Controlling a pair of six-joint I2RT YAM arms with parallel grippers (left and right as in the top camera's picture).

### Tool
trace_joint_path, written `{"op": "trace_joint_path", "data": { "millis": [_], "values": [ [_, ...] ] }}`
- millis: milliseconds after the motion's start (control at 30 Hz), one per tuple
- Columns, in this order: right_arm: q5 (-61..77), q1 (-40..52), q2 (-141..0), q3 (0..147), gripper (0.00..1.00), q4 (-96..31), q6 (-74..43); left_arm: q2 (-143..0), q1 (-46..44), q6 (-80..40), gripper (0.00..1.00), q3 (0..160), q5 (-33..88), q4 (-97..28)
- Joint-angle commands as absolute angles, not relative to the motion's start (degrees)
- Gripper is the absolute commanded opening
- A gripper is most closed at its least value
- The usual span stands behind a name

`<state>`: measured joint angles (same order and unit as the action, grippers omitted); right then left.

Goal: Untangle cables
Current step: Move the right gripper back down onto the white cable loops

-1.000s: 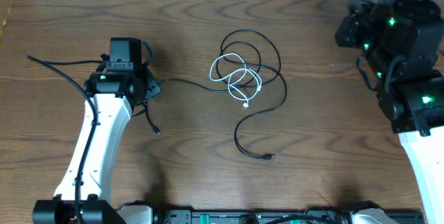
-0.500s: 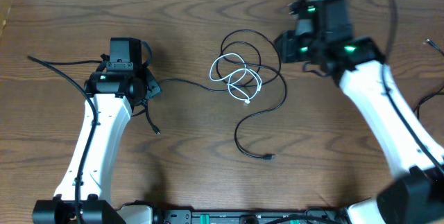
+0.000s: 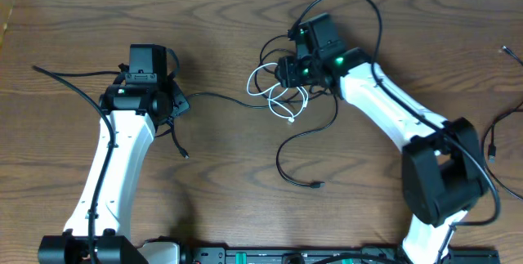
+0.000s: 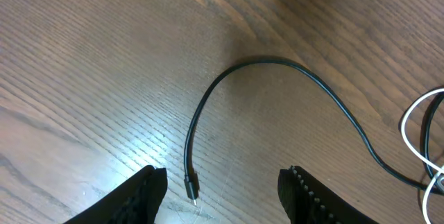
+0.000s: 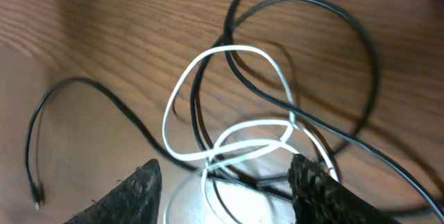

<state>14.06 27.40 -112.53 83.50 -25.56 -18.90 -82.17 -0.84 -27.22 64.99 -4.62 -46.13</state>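
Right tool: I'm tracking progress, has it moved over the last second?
Yes. The right tool swung left from the table's right side to above the white cable.

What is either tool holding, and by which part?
Nothing. The left tool is open over the plug end of a black cable; the right tool is open above the white cable.

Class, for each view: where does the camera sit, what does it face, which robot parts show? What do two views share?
Overhead: above the table, looking down; left arm, right arm, cables between them.
Left wrist: behind the left gripper, facing the table; own fingertips, a black plug end.
Right wrist: behind the right gripper, facing the cables; own fingertips.
Shared: the white cable, all three.
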Motion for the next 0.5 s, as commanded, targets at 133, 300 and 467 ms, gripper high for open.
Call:
{"op": "trace_joint_path", "data": {
  "millis": [133, 300, 467],
  "values": [
    [10.7, 29.0, -116.9, 83.5, 0.55, -23.6, -21.4, -81.8, -0.7, -28.0, 0.57, 66.3, -4.7, -46.5],
    [8.9, 29.5, -118.3, 83.5, 0.56, -22.8, -21.4, -81.8, -0.7, -28.0, 0.57, 66.3, -4.7, -46.5],
    [8.9, 29.5, -119.1, 83.5, 0.59, -25.2, -20.9, -81.8, -0.7, -28.0, 0.57, 66.3, -4.7, -46.4]
  ]
}}
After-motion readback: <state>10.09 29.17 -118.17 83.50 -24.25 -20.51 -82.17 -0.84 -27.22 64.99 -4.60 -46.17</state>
